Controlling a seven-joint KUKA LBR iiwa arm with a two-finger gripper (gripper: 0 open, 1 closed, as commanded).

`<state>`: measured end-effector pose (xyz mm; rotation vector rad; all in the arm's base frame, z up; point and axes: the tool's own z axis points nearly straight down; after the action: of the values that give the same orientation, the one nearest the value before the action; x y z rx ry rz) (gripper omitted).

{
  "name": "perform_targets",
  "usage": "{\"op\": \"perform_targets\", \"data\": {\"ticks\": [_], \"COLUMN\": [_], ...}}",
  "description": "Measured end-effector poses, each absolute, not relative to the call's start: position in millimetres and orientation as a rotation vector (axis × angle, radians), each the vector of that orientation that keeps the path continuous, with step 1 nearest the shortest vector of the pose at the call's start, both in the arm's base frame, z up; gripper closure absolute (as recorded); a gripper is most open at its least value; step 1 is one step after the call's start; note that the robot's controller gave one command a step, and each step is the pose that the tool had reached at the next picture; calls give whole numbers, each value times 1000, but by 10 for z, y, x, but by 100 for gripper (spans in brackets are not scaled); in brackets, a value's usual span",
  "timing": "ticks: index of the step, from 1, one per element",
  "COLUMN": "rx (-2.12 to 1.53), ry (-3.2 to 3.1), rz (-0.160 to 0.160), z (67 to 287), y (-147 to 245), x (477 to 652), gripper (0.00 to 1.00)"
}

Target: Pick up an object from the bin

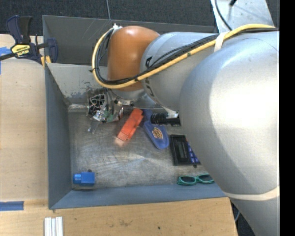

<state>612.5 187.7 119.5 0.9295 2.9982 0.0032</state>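
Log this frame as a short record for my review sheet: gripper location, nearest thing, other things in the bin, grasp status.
gripper location: gripper low over the far-left floor of the bin
nearest thing: orange elongated tool, lying just right of it
other things: blue oval piece; black flat device; green glasses by the near wall; blue block in the near-left corner
grasp status: cannot tell

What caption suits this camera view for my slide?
Gripper low at the back of the grey bin, beside an orange object; green sunglasses at front.
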Motion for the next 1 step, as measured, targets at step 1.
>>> {"op": "perform_targets", "data": {"ticks": [1], "rx": [904], "ry": [3008], "rz": [22], "z": [969], "y": [1611], "x": [6079], "gripper": [0]}}
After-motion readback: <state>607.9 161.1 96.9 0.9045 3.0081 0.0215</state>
